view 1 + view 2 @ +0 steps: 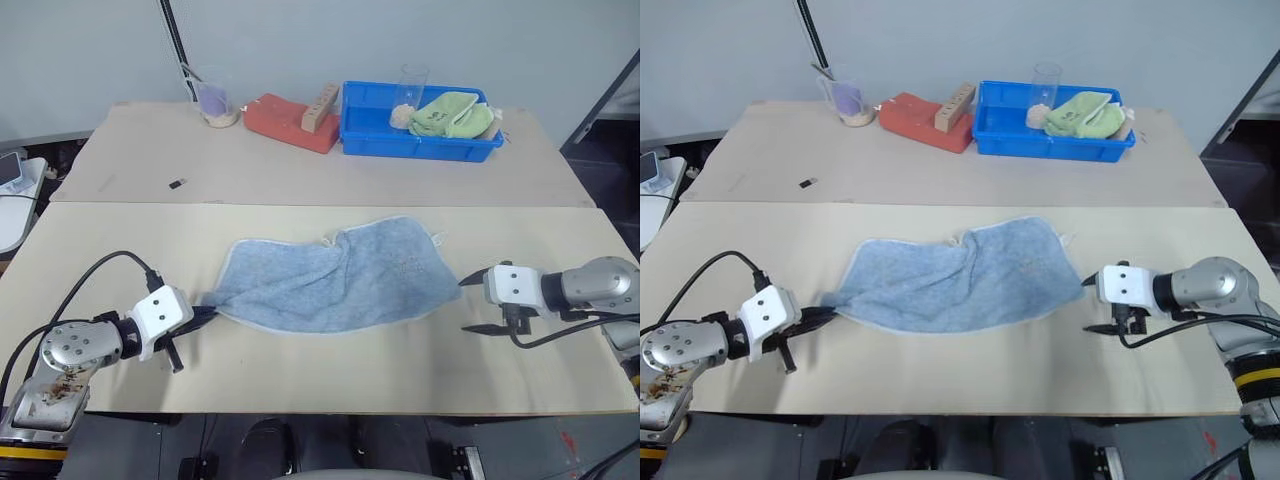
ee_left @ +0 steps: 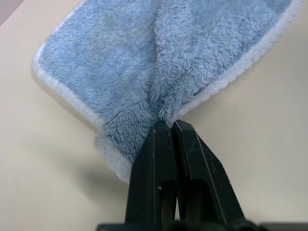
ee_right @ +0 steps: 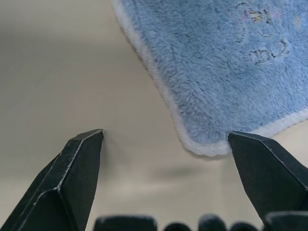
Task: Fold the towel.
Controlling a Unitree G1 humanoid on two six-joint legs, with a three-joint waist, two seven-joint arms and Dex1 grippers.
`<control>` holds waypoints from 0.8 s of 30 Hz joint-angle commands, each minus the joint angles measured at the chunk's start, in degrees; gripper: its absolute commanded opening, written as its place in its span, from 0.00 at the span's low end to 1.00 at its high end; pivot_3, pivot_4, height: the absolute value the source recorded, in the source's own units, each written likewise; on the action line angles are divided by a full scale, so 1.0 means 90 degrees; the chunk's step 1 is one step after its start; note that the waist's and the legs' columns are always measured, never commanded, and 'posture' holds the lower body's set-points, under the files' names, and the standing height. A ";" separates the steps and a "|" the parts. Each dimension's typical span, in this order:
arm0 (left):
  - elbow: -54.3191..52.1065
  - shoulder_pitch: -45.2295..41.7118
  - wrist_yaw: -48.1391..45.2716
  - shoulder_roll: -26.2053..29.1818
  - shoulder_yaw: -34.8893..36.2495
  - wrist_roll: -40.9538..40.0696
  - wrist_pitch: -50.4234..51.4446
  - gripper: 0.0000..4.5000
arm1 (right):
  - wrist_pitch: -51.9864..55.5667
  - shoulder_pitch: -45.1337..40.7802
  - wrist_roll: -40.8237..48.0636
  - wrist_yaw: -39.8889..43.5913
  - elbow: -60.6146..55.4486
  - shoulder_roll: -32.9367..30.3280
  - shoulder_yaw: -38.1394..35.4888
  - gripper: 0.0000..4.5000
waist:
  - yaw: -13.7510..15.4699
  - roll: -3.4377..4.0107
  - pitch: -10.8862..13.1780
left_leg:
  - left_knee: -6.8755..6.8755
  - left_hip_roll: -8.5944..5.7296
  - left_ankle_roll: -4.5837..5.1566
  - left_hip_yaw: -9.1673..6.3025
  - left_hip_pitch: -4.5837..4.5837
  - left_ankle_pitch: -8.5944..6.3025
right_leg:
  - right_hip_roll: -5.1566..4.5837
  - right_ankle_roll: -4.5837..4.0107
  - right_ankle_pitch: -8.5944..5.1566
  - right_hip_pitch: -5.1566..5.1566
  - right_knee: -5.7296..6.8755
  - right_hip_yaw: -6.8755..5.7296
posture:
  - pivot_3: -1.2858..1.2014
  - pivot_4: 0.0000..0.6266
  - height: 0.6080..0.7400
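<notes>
Worktop: a pale beige board [image 1: 330, 370] runs across the near part of the scene, its front edge closest to the robot; a seam divides it from a second beige table [image 1: 400, 180] behind.
Towel: the light blue towel [image 1: 330, 275] lies rumpled across the middle of the near worktop, its white edging showing along the borders, a small white loop tag [image 1: 437, 238] at its far right corner and a tiny dark printed mark [image 3: 257, 36] near the right corner.
Left gripper: the left gripper [image 1: 205, 312] sits near the worktop's left front, its black fingers [image 2: 161, 159] pinched tight together on the towel's bunched left end.
Right gripper: the right gripper [image 1: 476, 303] sits toward the worktop's right edge, jaws spread wide, holding nothing; the towel's near right corner lies just beyond the tips, one fingertip [image 3: 240, 142] right at the white edging, contact uncertain.
Far table, loose things: a small dark object [image 1: 177, 183] lies toward its left side; a red block-like thing [image 1: 290, 122] carries a tan wooden piece [image 1: 320, 107] near the back edge.
Cup: a clear cup [image 1: 213, 100] at the back left holds something purple and a thin stick.
Bin: a blue plastic bin [image 1: 420, 143] at the back right holds a lime-green cloth [image 1: 452, 115], a clear glass [image 1: 412, 85] and a small pale lump [image 1: 401, 116].
Room: a grey wall [image 1: 300, 40] rises behind; a dark rod [image 1: 175, 40] leans up at the back left.
</notes>
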 commanded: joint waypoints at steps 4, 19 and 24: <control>-0.0038 -0.0175 0.0034 0.0037 0.0054 0.0029 -0.0086 0.00 | -0.0058 -0.0433 -0.0284 -0.0052 0.0816 0.0378 0.0208 0.81 | -0.0032 -0.0013 -0.0008 | 0.0000 0.0002 0.0000 0.0000 0.0006 0.0000 | 0.0002 -0.0003 0.0002 0.0007 0.0001 0.0001 | 0.52 0.24 0.82; -0.0056 -0.0059 -0.0299 0.0303 0.0265 -0.0091 0.0061 0.00 | 0.0399 -0.0114 0.0272 0.0449 0.0438 0.0151 -0.0088 0.01 | -0.0002 -0.0020 -0.0012 | 0.0002 0.0004 0.0000 -0.0001 0.0009 0.0000 | -0.0002 -0.0003 0.0003 0.0012 0.0004 0.0003 | 0.52 0.24 0.82; 0.0047 0.0015 -0.1454 0.1062 0.0618 -0.0945 0.0784 0.00 | 0.2290 0.0263 0.1586 0.1227 -0.0792 -0.0766 -0.0929 0.01 | 0.0058 0.0007 0.0001 | -0.0001 0.0003 0.0000 0.0001 -0.0009 0.0000 | -0.0007 -0.0004 0.0001 -0.0014 0.0011 -0.0001 | 0.52 0.24 0.82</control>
